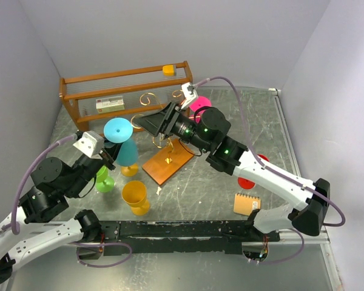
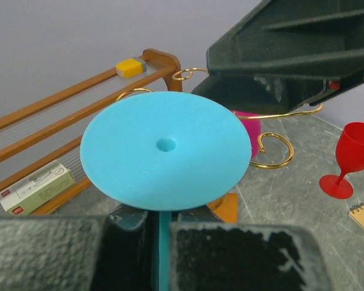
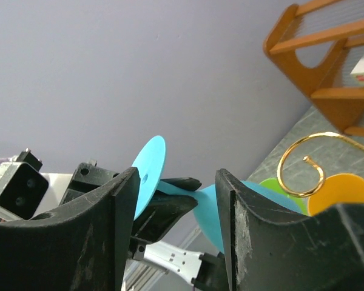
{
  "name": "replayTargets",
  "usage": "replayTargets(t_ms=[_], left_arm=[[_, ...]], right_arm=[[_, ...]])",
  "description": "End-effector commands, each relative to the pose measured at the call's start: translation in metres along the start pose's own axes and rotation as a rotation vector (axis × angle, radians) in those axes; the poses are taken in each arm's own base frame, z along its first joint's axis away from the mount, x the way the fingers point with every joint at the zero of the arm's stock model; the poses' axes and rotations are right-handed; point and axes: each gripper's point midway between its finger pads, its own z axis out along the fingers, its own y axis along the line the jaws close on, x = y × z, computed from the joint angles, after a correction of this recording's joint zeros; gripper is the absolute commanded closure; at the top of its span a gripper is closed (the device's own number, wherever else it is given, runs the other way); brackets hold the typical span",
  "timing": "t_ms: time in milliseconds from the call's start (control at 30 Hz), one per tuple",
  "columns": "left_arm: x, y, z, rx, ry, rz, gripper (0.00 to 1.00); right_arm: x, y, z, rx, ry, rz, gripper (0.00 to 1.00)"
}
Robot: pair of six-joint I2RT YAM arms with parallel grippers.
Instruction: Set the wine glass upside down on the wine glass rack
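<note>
The blue wine glass (image 1: 122, 140) is upside down, with its round foot (image 2: 164, 148) on top. My left gripper (image 1: 113, 151) is shut on its stem (image 2: 159, 242) and holds it above the table, left of the rack. The wine glass rack (image 1: 168, 160) has gold scroll arms (image 2: 273, 151) on an orange-brown base. My right gripper (image 1: 139, 123) is open and empty. It hovers by the rack's top, pointing at the glass. In the right wrist view the glass (image 3: 148, 173) and a gold scroll (image 3: 303, 163) show past the parted jaws (image 3: 177, 200).
A yellow glass (image 1: 135, 197) and a green glass (image 1: 103, 180) stand near the left arm. A pink glass (image 1: 200, 104) is behind the rack, and a red glass (image 2: 352, 154) and a notebook (image 1: 247, 204) are at the right. The wooden slatted shelf (image 1: 124, 91) runs along the back.
</note>
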Motion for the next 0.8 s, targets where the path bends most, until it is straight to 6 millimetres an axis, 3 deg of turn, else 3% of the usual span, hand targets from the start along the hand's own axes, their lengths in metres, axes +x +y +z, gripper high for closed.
replayTargets(t_ms=[0,300,433,500,767], left_arm=[[-0.006,0.000,0.003,-0.002,-0.023,0.004,0.93],[0.001,0.000,0.008,-0.012,0.006,0.014,0.93],[0.001,-0.004,0.006,0.013,0.007,0.012,0.93],[0.000,-0.005,0.004,0.023,0.005,0.006,0.93],[0.002,-0.005,-0.009,0.019,0.075,-0.091,0.65]], right_arm=[[0.023,0.008,0.008,-0.055,0.060,0.047,0.48],[0.041,0.008,0.004,-0.058,0.077,0.082,0.64],[0.044,0.005,0.005,-0.049,0.082,0.107,0.81],[0.044,0.004,0.005,-0.046,0.072,0.136,1.00],[0.045,0.001,0.004,-0.040,0.060,0.219,1.00]])
